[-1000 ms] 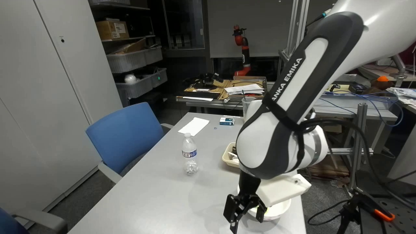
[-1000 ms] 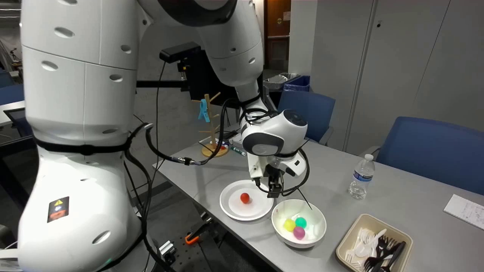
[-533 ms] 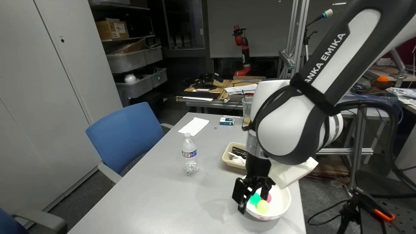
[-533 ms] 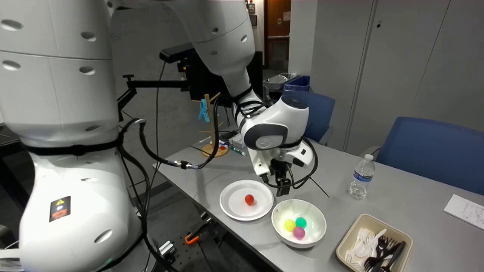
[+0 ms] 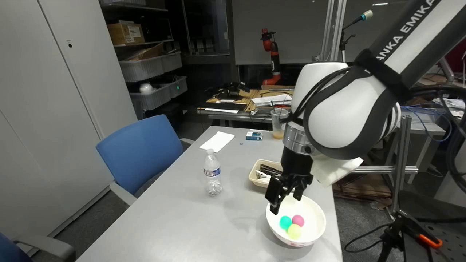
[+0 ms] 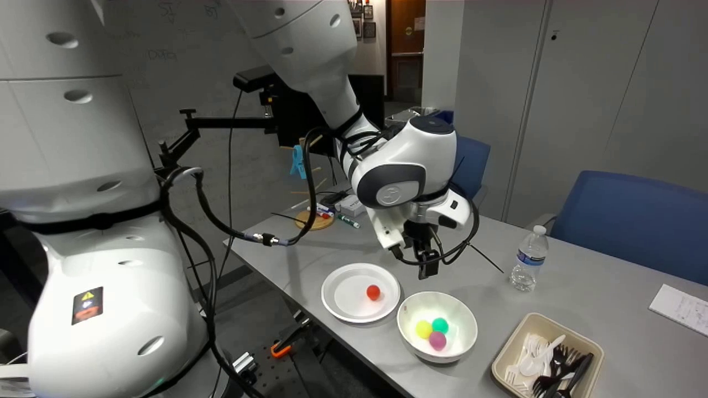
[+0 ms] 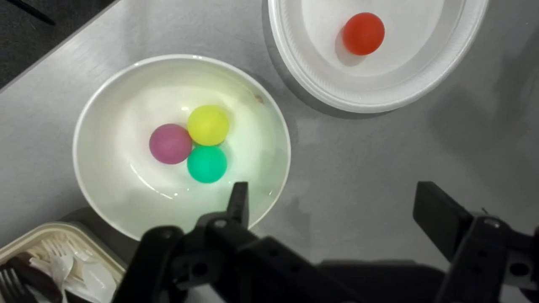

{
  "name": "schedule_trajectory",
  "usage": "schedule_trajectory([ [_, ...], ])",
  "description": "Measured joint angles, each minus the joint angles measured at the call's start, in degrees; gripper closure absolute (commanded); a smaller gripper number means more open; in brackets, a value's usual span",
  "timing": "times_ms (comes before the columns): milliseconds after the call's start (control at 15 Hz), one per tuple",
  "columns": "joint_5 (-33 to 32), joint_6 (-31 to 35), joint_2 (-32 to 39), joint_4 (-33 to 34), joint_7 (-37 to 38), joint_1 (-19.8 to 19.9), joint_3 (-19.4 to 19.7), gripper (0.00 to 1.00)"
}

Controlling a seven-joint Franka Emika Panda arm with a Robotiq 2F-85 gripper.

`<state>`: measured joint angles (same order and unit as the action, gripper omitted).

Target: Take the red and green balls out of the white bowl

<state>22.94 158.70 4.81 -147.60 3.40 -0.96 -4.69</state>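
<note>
The white bowl stands on the table in all views. In it the green ball touches a yellow ball and a pink ball; the green ball also shows in both exterior views. The red ball lies outside the bowl, on a white plate beside it, and shows in an exterior view. My gripper is open with nothing between its fingers. It is above the table by the bowl, with one finger over the bowl's edge in the wrist view. It also shows in an exterior view.
The white plate is next to the bowl. A beige tray of plastic cutlery is on the bowl's other side. A water bottle, a cup and papers stand or lie on the table.
My arm has risen and moved from beside the plate toward the bowl and tray. The red ball has rolled across the plate toward the bowl. The balls in the bowl have not moved.
</note>
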Motion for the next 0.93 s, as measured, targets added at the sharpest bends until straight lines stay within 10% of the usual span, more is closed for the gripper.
schedule_trajectory([
  [933,-3.4,8.9,4.5,-1.5,-0.8,0.7,1.3,0.00],
])
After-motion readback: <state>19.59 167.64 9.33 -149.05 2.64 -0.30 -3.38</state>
